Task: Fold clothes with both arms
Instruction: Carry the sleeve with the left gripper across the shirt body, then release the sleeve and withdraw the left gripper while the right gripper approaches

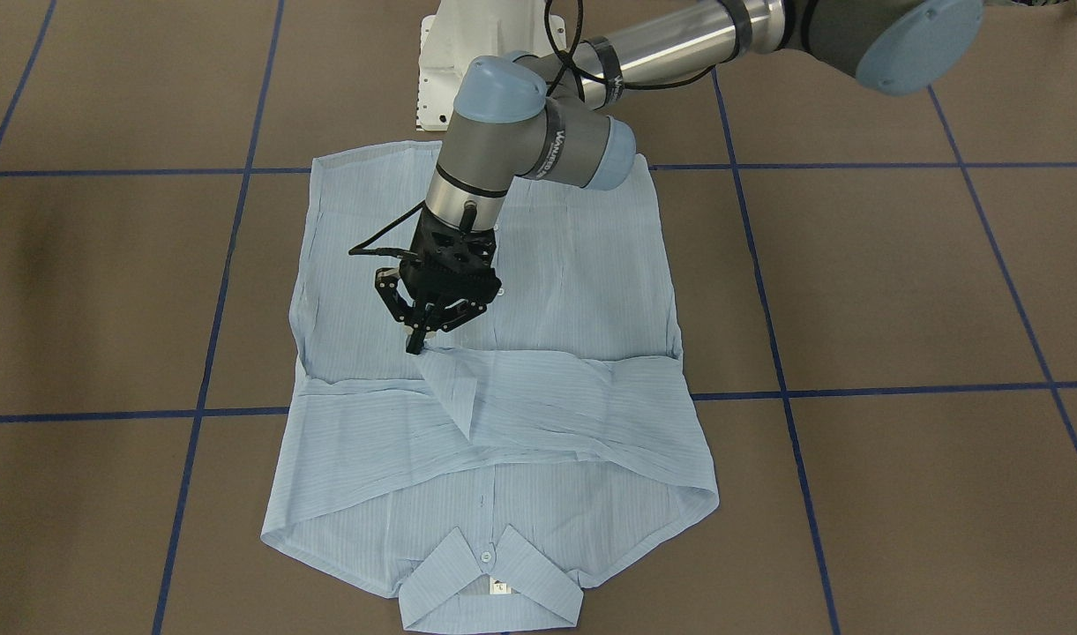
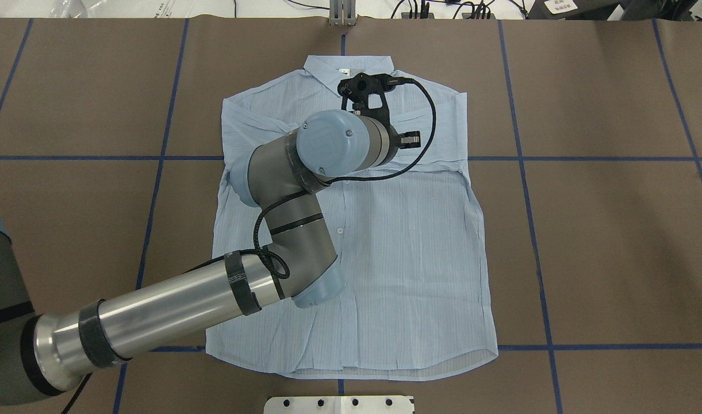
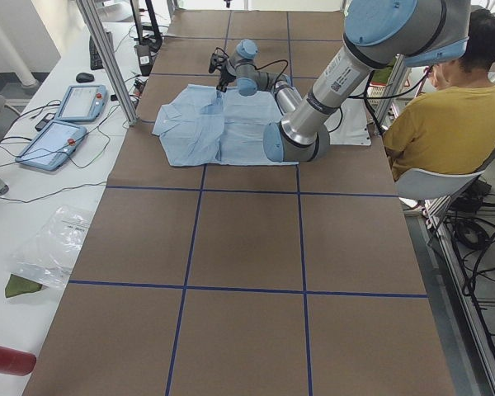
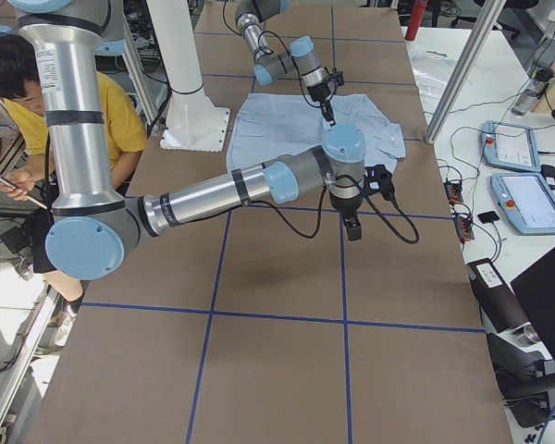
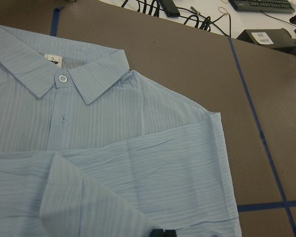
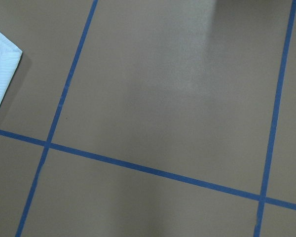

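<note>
The shirt [image 1: 573, 282] is lying flat on the counter [image 1: 900, 291], its long axis running away from the robot, with the collar [image 1: 489, 586] at the far end and the sleeves crossed over the chest. The left gripper [image 1: 416, 339] is pinching a sleeve [image 1: 538, 388] end at mid-chest, so it looks the nearer one. The right gripper [image 4: 351, 227] is hovering over the counter, well apart on the shirt's right; whether it's open can't be told.

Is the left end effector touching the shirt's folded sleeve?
Touching. The front-facing view shows the left end effector shut on a sleeve corner of the shirt, with no gap between them.
</note>
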Controlling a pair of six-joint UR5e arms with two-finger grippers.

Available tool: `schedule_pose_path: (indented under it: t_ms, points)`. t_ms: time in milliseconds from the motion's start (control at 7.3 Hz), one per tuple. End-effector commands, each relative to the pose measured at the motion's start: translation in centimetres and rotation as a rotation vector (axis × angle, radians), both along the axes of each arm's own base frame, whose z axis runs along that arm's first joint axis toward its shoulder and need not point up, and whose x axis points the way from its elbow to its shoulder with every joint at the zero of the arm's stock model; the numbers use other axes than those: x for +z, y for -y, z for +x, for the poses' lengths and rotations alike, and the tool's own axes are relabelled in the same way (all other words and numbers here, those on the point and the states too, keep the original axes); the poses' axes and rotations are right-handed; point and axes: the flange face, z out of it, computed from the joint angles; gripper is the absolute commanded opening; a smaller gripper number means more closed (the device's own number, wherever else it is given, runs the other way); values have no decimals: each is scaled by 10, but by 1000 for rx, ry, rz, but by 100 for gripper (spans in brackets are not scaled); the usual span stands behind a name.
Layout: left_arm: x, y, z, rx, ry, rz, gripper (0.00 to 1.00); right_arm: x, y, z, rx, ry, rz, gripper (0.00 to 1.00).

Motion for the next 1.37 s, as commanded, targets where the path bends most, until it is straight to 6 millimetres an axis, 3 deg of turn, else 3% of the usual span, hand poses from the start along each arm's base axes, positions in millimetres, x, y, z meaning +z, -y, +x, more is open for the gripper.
schedule_pose_path:
  t_ms: [0, 137, 411, 685, 959, 1232]
  points:
    - [5, -4, 21, 6, 36, 7, 50, -1, 1, 0, 3, 1, -1, 100]
    - [3, -6, 20, 6, 25, 10, 100, -3, 2, 0, 4, 2, 1, 100]
    - [-15, -11, 13, 25, 12, 42, 100, -9, 0, 0, 23, 11, -9, 100]
    - [-7, -12, 4, 109, 106, 132, 100, -38, -10, -12, 83, 50, -51, 100]
    - [27, -36, -52, 183, 161, 153, 100, -87, -38, -67, 140, 85, -108, 100]
    - [60, -75, -118, 258, 133, 204, 100, -112, -83, -151, 236, 123, -164, 100]
